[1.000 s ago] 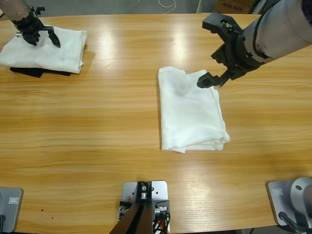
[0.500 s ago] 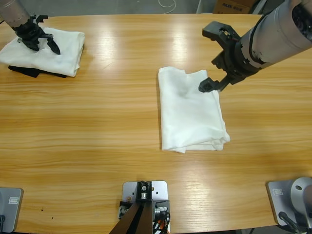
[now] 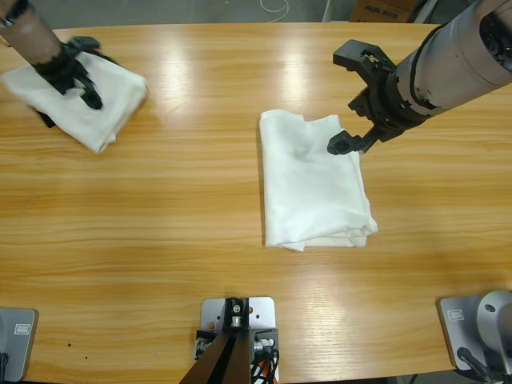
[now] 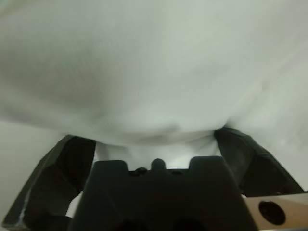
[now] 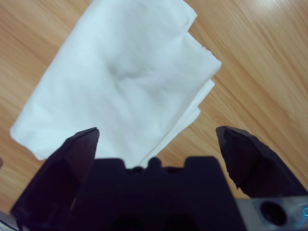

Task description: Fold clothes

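Lying near the middle of the wooden table (image 3: 184,200), the folded white T-shirt (image 3: 314,180) serves as your landmark; note its long rectangular shape, with layered edges showing along its right side and at its lower right corner. In your right wrist view the same folded white T-shirt (image 5: 120,77) fills the upper left, with stacked folds visible at one corner and bare wood on both sides of it.

Observe the right gripper (image 3: 354,100) at the upper right corner of this shirt. Its jaws stand wide apart: one black tip sits at the shirt's top right edge, though you cannot tell whether it touches the cloth, while the other is raised over bare wood beyond that corner. Your right wrist view confirms the spread, with nothing between the two tips (image 5: 159,144).

Look far to the left of the landmark shirt, at the table's upper left corner, for a second white garment (image 3: 80,96), neatly folded. The left gripper (image 3: 76,76) is on top of it, its black jaws pressed into the fabric. In your left wrist view, white cloth (image 4: 154,67) covers nearly everything, draping between the spread jaws; you cannot tell whether they pinch it.
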